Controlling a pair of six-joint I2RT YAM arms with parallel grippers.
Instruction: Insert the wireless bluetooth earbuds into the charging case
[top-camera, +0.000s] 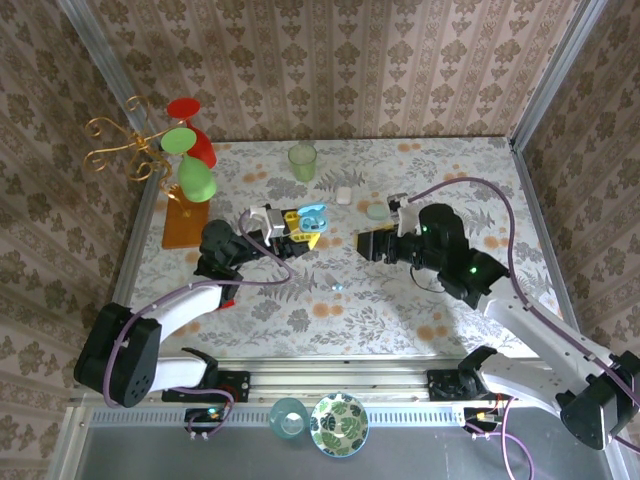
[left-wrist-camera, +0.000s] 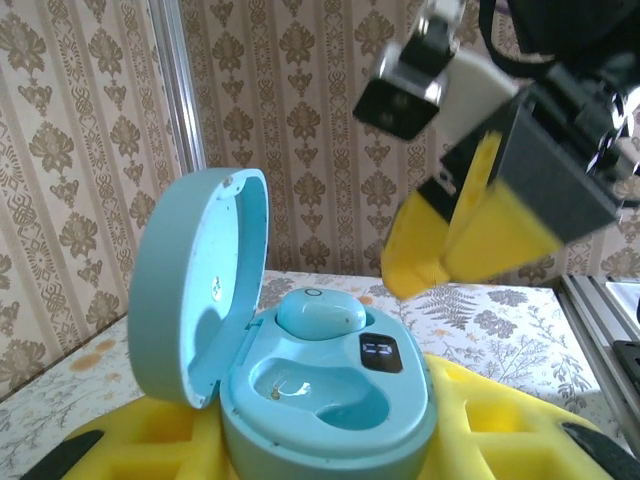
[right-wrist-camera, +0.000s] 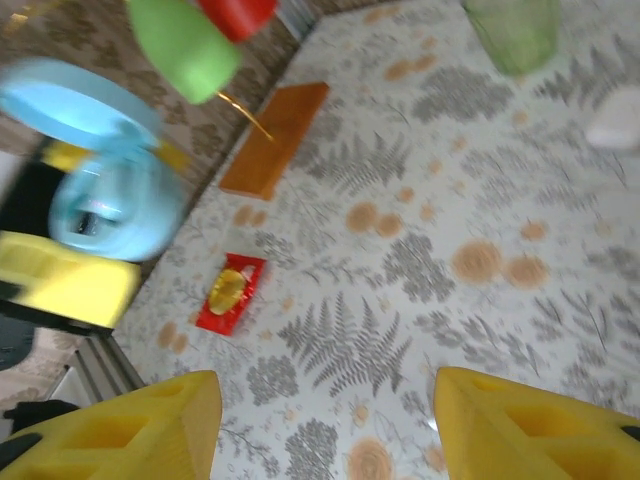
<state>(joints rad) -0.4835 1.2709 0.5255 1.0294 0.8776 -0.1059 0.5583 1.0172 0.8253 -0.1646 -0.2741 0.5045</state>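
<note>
from above, the left gripper (top-camera: 297, 228) sits left of the middle of the worktop (top-camera: 400, 315). its jaws are clamped on a blue case (top-camera: 312, 215) with its lid open. the right gripper (top-camera: 368, 245) is just to the right of it, apart from the case. a white case (top-camera: 343, 195) and a green case (top-camera: 377, 211) lie a bit farther back, and a green cup (top-camera: 303, 160) stands beyond them. a tiny blue piece (top-camera: 335, 287) lies on the worktop nearer than the case; it is too small to tell what it is.

in the left wrist view, the blue case (left-wrist-camera: 330, 400) sits between the yellow jaws of the left gripper (left-wrist-camera: 320, 445). one earbud (left-wrist-camera: 320, 312) rests in the far hole of the case. the near hole is bare. the right gripper (left-wrist-camera: 450, 250) hangs up on the right.

in the right wrist view, the jaws of the right gripper (right-wrist-camera: 325, 420) are wide apart with nothing between them. the blue case (right-wrist-camera: 110, 200) is off to the left. a red packet (right-wrist-camera: 230, 293) and an orange board (right-wrist-camera: 275, 140) lie on the worktop (right-wrist-camera: 450, 200).
</note>
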